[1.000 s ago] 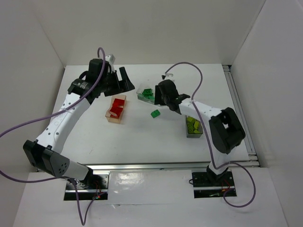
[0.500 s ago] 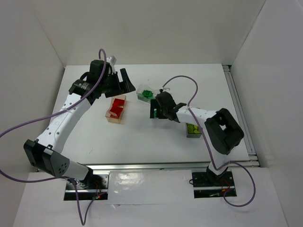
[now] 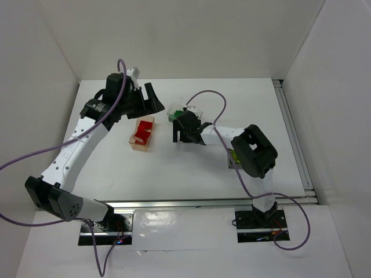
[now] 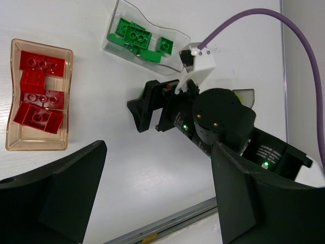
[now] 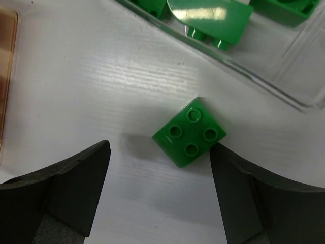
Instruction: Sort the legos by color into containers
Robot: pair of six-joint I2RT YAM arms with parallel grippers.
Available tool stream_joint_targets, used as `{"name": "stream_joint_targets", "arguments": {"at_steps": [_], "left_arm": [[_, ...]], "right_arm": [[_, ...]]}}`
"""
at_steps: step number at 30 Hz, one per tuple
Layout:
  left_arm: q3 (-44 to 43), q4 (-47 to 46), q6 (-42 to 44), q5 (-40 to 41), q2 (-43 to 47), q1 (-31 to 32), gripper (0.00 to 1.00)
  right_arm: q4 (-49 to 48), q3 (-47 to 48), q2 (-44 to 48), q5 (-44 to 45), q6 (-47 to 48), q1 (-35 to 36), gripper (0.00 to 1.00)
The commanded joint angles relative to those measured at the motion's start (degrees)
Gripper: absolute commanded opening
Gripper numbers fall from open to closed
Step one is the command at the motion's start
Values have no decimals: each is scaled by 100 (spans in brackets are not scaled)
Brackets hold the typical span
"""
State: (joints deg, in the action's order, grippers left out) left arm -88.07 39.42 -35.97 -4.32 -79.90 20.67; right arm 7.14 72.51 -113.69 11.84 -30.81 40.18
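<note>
White table [image 3: 174, 168]: tubs [image 4: 69, 91] (three), green brick [image 5: 189, 133]

The top external camera looks down from above and behind the arm bases, taking in the whole white table [image 3: 174, 168]. The left wrist camera hangs high and faces nearly straight down on the tan tub [image 4: 38, 136], the clear tub [image 4: 129, 11] and the right arm [image 4: 223, 122]. The right wrist camera sits close above the tabletop, framing one green brick [image 5: 189, 137] beside the clear tub's wall, which all three views share.

A robotics lab: white panel walls [image 3: 191, 35] box in a white table [image 3: 162, 174] with aluminium rail [image 3: 185, 202].
</note>
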Motion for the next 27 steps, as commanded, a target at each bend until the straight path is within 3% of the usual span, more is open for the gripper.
{"name": "stream_joint_targets", "arguments": {"at_steps": [1, 8, 12, 20, 24, 27], "left_arm": [[-70, -127, 72, 45, 159, -28, 92], [-70, -127, 125, 45, 159, -28, 92], [-17, -127, 125, 45, 159, -28, 92], [36, -127, 125, -7, 97, -28, 92], [36, -127, 125, -8, 44, -28, 92], [88, -127, 125, -8, 44, -28, 92]], "right_arm": [[323, 448, -302, 424, -31, 147, 85], [833, 913, -759, 1329, -31, 332, 74], [1009, 1125, -901, 1531, -31, 384, 61], [1053, 1547, -1146, 1603, 74, 446, 61], [1053, 1547, -1042, 1831, 75, 578, 29], [1053, 1363, -665, 1945, 197, 710, 24]]}}
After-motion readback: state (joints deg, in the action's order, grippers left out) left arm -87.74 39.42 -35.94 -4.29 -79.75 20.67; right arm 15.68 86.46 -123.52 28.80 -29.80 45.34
